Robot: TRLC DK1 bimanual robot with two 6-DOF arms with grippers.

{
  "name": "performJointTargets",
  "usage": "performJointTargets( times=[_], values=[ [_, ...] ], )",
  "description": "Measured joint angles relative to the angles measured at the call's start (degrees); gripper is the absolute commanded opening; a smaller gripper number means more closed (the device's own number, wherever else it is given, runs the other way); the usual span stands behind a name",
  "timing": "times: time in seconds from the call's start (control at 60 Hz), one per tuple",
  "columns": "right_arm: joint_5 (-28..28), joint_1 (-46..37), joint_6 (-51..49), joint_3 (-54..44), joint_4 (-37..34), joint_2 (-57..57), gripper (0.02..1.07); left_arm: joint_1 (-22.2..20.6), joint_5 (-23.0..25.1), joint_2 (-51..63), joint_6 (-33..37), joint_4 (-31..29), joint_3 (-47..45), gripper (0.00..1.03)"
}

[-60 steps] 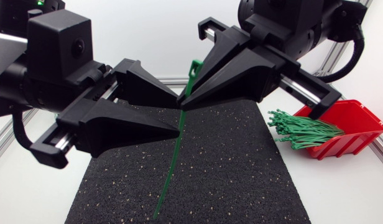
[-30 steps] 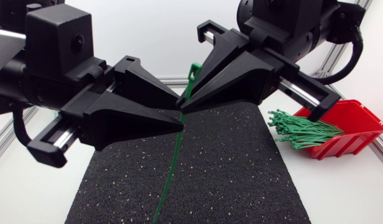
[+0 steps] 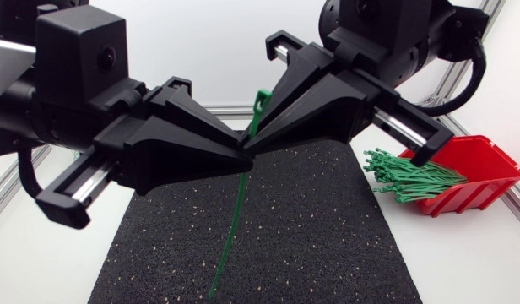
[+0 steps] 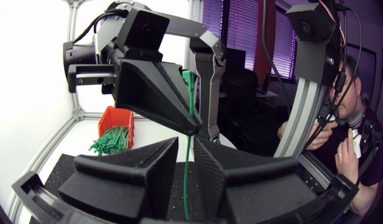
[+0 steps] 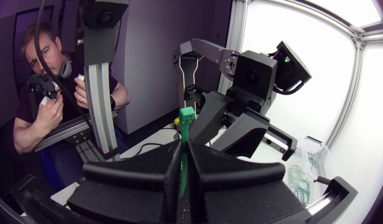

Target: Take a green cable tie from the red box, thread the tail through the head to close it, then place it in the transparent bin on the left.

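Observation:
A green cable tie (image 3: pixel 235 219) hangs upright over the black mat, head (image 3: pixel 262 100) on top and tail near the mat. My right gripper (image 3: pixel 246 145) is shut on it just below the head; in the right wrist view the head (image 5: pixel 187 115) sticks up above that gripper (image 5: pixel 181 146). My left gripper (image 3: pixel 243 160) meets it from the other side, just beneath. In the left wrist view the tie (image 4: pixel 188 168) runs down through a narrow gap at the left gripper (image 4: pixel 186 142), with daylight still beside it. The red box (image 3: pixel 479 169) holds a bundle of ties (image 3: pixel 412 179).
The black foam mat (image 3: pixel 311 245) covers the middle of the table. The red box stands off its right edge. In the right wrist view a transparent bin (image 5: pixel 319 152) stands behind my left arm, with green ties (image 5: pixel 297 177) lying close by.
My left gripper's fingers have drawn together around the tie, from well apart to a narrow gap. The right gripper and the tie have barely moved.

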Motion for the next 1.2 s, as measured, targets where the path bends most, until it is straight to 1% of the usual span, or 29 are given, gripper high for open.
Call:
performJointTargets(
  times=[0.067,0.217,0.5,0.533,0.65,0.717,0.733,0.8,0.917,1.033,1.117,1.2],
  values=[
    [0.0,0.0,0.0,0.0,0.0,0.0,0.08,0.0,0.0,0.0,0.0,0.0,0.0,0.04],
    [0.0,0.0,-0.1,0.0,0.0,0.1,0.08,-0.7,0.2,-0.1,-0.2,0.0,0.0,0.04],
    [-0.3,-0.3,-0.2,-0.2,-0.1,0.1,0.08,-0.5,0.1,-0.5,-0.9,0.0,0.0,0.04],
    [-0.5,-0.4,-0.2,-0.2,-0.1,0.1,0.1,-0.3,0.1,-0.5,-1.1,0.0,0.0,0.04],
    [-1.2,-1.2,-0.3,-0.3,0.0,0.1,0.26,0.7,-0.1,-0.8,-1.3,0.2,0.0,0.04],
    [-1.3,-2.0,-0.3,-0.4,0.0,0.1,0.32,1.3,0.0,-1.2,-1.3,0.2,-0.1,0.04],
    [-1.2,-2.4,-0.3,-0.4,-0.1,0.1,0.35,1.6,0.0,-1.4,-1.3,0.2,-0.2,0.04],
    [-1.2,-4.1,-0.3,-0.5,-0.1,0.1,0.44,2.5,0.0,-2.4,-1.3,0.2,-0.6,0.04],
    [-1.2,-6.4,-0.2,-0.9,-0.1,0.1,0.44,2.8,-0.3,-3.8,-1.2,0.2,-1.3,0.04],
    [-1.2,-7.0,-0.2,-1.7,-0.1,0.1,0.44,2.8,-2.1,-3.9,-1.3,0.4,-1.6,0.04],
    [-1.2,-7.1,-0.2,-2.6,-0.1,0.1,0.44,2.8,-3.8,-3.9,-1.3,1.7,-1.9,0.04],
    [-1.2,-7.1,-0.2,-3.2,-0.1,0.1,0.44,2.6,-5.9,-4.0,-2.8,5.6,-2.9,0.04]
  ],
)
